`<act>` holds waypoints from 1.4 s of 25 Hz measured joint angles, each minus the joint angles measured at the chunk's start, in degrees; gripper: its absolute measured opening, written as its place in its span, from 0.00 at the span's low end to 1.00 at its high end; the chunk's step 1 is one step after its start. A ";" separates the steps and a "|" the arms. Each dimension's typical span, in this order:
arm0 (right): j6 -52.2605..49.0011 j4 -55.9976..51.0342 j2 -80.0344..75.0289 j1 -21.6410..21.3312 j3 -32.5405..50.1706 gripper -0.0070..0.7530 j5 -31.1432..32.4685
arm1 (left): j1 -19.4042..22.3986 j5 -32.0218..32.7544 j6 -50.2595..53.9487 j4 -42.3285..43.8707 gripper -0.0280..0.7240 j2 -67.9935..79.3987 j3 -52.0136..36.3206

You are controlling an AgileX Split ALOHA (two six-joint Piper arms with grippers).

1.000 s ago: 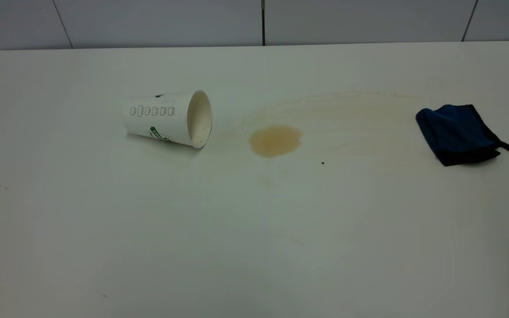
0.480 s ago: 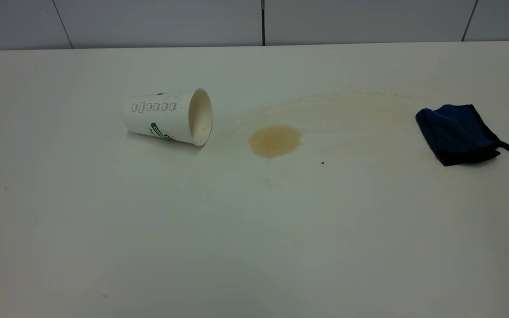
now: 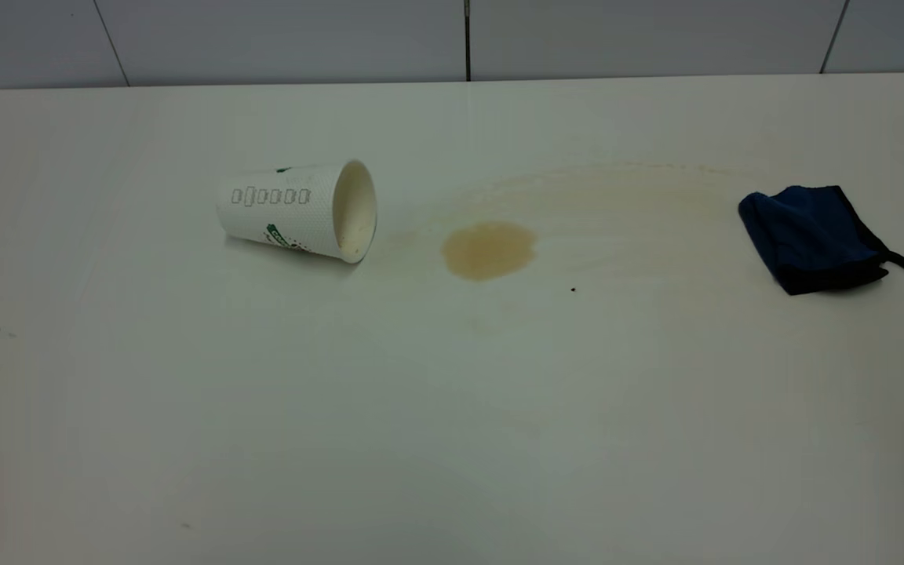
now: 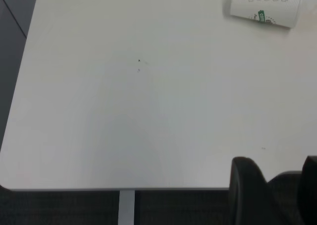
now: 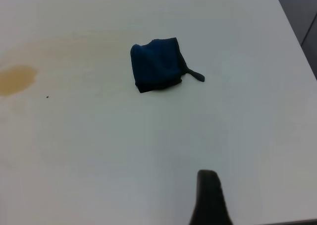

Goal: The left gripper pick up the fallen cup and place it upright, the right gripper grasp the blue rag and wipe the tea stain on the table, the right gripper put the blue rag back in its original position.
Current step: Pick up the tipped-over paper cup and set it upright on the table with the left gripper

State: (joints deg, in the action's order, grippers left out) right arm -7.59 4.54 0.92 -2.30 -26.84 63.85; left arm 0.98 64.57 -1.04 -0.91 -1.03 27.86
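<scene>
One cup (image 3: 297,210) rolled slightly, one blue rag (image 3: 811,237)

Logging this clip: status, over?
Left gripper open, at table edge, far from cup. Cup on its side. Tea stain unwiped. Blue rag untouched.

Neither arm is showing in the exterior view. Left gripper (image 4: 275,185) is getting cut off by the frame edge, so finger spacing is unclear. Only one finger of the right gripper (image 5: 210,197) is showing. The cup (image 3: 299,210) logo is mostly facing down, unreadable.
</scene>
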 joint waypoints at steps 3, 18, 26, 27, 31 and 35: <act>0.00 0.00 0.00 0.00 0.00 0.77 0.00 | 0.00 0.00 0.00 0.00 0.41 0.00 0.00; 0.00 0.00 0.00 0.00 0.00 0.77 0.00 | 0.00 0.00 0.00 0.11 0.41 0.00 0.00; 0.00 0.00 0.00 0.00 0.00 0.77 0.00 | 0.00 0.00 1.04 0.45 0.41 0.00 0.00; 0.00 0.00 0.00 0.00 0.00 0.77 0.00 | 0.00 0.00 1.04 0.91 0.41 0.00 0.00; 0.00 0.00 0.00 0.00 0.00 0.77 0.00 | 0.00 0.00 5.81 4.56 0.41 0.00 0.00; 0.00 0.00 0.00 0.00 0.00 0.77 0.00 | 0.00 1.29 10.46 9.46 0.51 3.34 2.16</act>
State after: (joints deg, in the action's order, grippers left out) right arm -7.59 4.54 0.92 -2.30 -26.84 63.85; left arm 0.98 65.86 9.42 8.54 2.31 30.02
